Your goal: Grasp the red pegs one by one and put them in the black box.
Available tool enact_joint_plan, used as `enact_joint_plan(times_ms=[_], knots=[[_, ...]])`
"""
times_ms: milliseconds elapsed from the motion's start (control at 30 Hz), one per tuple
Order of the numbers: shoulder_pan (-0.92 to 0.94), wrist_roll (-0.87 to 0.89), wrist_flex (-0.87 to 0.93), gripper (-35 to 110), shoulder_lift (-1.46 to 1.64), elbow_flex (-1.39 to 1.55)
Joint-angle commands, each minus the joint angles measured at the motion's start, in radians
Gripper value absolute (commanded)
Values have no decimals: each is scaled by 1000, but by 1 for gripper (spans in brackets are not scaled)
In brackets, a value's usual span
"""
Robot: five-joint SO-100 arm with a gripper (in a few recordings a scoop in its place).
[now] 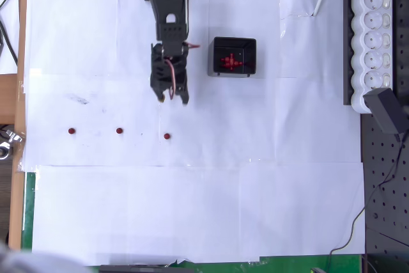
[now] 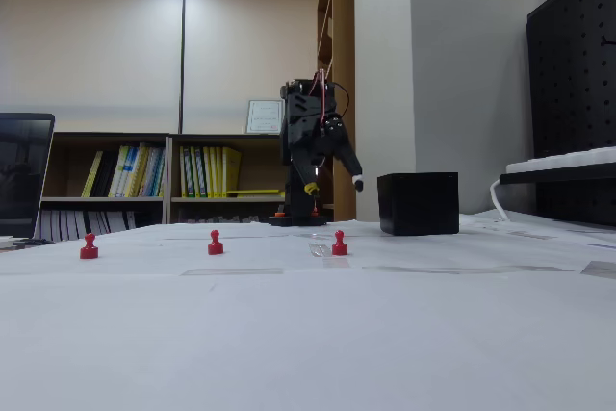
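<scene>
Three red pegs stand in a row on the white paper: the left one [image 1: 71,130] [image 2: 89,245], the middle one [image 1: 119,130] [image 2: 216,243] and the right one [image 1: 167,137] [image 2: 339,243]. The black box [image 1: 217,57] [image 2: 418,203] sits right of the arm, and several red pegs [image 1: 231,62] lie inside it. My gripper [image 1: 172,99] [image 2: 334,185] hangs open and empty above the paper. It is to the left of the box and a short way behind the right peg.
A white power strip [image 1: 377,36] with a black adapter [image 1: 388,110] runs along the right edge, beside a black pegboard [image 1: 383,190]. White paper sheets [image 1: 192,209] cover the table. A wooden table edge [image 1: 22,62] shows at the left.
</scene>
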Motion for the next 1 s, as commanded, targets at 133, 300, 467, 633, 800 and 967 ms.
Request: enact_joint_plan(times_ms=[133,300,467,633,800,967], knots=[[6,75,-457,23,132,-110],[-9,87,-537,23,178,-112],[-17,124,-655,23,241,-112],[-15,160,-798,23,322,-112],[-15,189,-937,23,407,-101],[-18,221,-1015,23,480,-71]])
